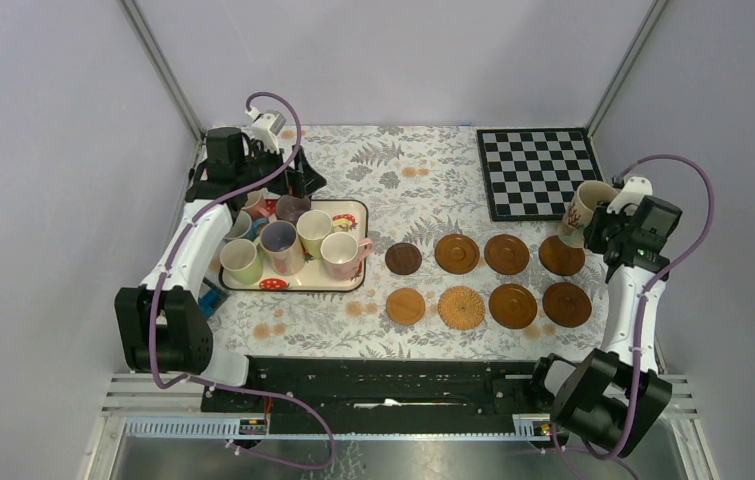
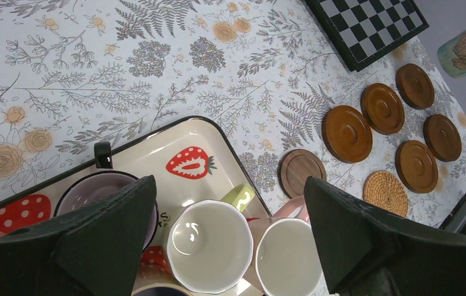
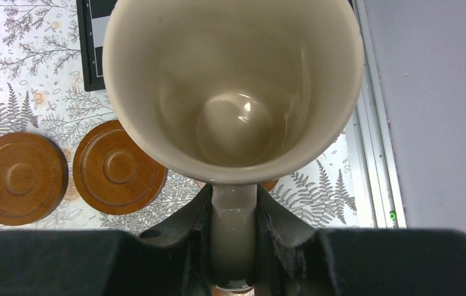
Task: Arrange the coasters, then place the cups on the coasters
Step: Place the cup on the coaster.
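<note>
Several round brown coasters (image 1: 506, 254) lie in two rows on the floral cloth, one of them woven (image 1: 462, 307). My right gripper (image 3: 233, 246) is shut on the handle of a tall patterned cream cup (image 1: 581, 213), held tilted above the far-right coaster (image 1: 561, 256). Looking down into that cup (image 3: 233, 80), two wooden coasters (image 3: 119, 166) show to its left. Several cups (image 1: 314, 231) stand crowded on the strawberry tray (image 1: 293, 288). My left gripper (image 2: 227, 191) hangs open above them, over a cream cup with a green handle (image 2: 208, 243) and a pink one (image 2: 286, 259).
A black-and-white checkerboard mat (image 1: 538, 172) lies at the back right, just behind the held cup. The metal frame rail (image 3: 372, 154) and grey wall run close along the right side. Both arm bases sit at the near table edge.
</note>
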`<state>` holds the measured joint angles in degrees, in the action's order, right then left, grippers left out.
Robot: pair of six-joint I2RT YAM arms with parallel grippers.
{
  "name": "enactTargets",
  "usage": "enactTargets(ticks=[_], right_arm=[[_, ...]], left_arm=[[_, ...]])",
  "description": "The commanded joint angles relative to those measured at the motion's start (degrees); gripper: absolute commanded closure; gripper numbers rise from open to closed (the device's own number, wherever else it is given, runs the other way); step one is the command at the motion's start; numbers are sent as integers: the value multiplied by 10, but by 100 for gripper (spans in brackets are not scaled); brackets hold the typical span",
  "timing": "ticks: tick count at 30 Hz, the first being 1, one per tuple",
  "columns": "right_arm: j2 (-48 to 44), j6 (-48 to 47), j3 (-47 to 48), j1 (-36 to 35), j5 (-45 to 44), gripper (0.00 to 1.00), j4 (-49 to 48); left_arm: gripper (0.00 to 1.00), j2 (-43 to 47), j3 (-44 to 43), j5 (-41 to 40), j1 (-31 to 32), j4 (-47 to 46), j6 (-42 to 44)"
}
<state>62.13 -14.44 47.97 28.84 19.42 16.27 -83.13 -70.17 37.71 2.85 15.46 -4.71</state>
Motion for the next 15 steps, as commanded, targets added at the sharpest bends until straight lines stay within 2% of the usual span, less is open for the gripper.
enactTargets(ticks=[1,9,15], right_arm=[[-13,-54,-27,9,78,100,-128],[7,-90,-88,13,88,100,-201],[35,-101,-78,22,96,100,-207]], left_arm=[[1,-5,-27,14,4,-30,-7],[1,-5,-27,12,6,-30,-7],[1,0,-23,9,6,-30,-8]])
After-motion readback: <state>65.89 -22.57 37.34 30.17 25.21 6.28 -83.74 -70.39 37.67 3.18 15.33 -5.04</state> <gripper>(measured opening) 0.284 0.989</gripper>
